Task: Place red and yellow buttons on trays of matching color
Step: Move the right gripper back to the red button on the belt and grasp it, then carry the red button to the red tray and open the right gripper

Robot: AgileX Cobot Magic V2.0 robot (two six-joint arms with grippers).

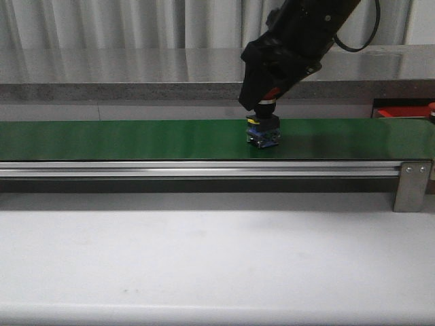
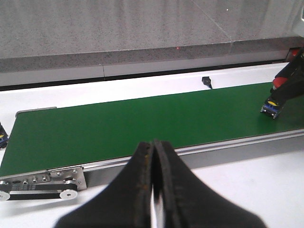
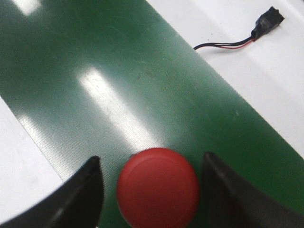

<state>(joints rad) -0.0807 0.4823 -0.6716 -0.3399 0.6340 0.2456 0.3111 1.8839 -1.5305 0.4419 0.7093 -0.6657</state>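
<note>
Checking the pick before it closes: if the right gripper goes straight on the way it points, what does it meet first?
The red button. It sits between the open jaws of the right gripper, directly ahead, standing on the green belt. Remaining gap unclear.

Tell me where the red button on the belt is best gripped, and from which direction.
Grip the red button from straight above, fingers on opposite sides just under its round cap. It stands upright on the green belt, so the sides are free. The right tool already brackets it, fingers open either side.

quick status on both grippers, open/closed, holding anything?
Left gripper: closed, empty, off the green belt.
Right gripper: open, fingers either side of the red button, not gripping yet.
</note>
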